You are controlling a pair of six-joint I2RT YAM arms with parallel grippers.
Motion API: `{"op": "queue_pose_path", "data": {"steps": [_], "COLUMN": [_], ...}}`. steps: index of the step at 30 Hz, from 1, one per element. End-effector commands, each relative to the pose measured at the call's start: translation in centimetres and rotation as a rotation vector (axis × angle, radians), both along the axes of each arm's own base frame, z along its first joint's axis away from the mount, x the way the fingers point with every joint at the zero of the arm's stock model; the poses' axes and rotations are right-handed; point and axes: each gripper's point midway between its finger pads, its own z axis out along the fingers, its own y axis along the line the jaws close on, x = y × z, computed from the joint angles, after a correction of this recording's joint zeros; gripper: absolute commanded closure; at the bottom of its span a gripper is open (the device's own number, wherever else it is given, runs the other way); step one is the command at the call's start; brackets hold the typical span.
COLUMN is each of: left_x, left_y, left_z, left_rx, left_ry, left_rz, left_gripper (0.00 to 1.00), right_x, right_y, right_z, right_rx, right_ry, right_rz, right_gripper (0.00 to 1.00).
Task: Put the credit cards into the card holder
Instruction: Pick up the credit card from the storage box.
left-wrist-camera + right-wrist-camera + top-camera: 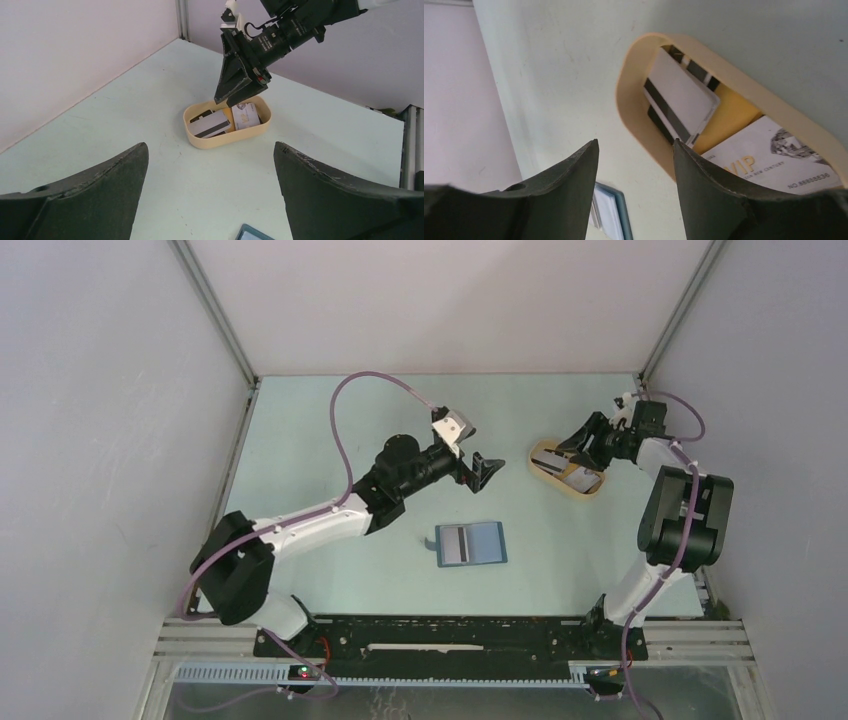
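Nearest to the arm bases, the card holder lies open and flat on the worktop, its pale slots facing up. A little farther, the left gripper hovers above the worktop with its jaws wide apart and empty, pointing toward the right. Farther and to the right, the remaining credit cards lie inside a beige oval tray: a grey one with a dark stripe overlapping another, and a white printed one beside it. The right gripper hangs just above the tray, its jaws apart with nothing between them, so I judge that the step in hand is the reach for a further card. The next move calls for catching a thin card by its edge. The tray wall and the overlapping cards stand in the way, and a flat card may slip. The left arm is well apart from that path.
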Motion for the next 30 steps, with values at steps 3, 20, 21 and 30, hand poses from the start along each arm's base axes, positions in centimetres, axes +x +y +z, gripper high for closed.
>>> {"op": "queue_pose_path", "data": {"steps": [3,20,21,30], "left_x": [0.1,0.3,0.4,0.5], "left_y": [0.0,-0.1,-0.1,-0.1], "left_z": [0.2,-0.5,-0.5,-0.5], "left_rx": [-0.022,-0.020,-0.021,-0.023], "left_ry": [-0.006,0.015,0.014,0.019], "left_rz": [-0.016,-0.027,-0.027,-0.032], "left_gripper": [0.00,0.00,0.00,0.00], "right_x": [1.1,2.2,2.3,2.8], "right_y": [-2.0,-1.9,-1.8,-0.6], "right_z": [-1.5,-3.7,-3.7,-4.0], "right_rx": [0.017,0.038,0.039,0.022], "right_ry": [0.041,0.100,0.099,0.110], "right_rz": [-0.075,-0.067,-0.063,-0.043], "right_gripper": [0.35,0.34,0.34,0.34]}}
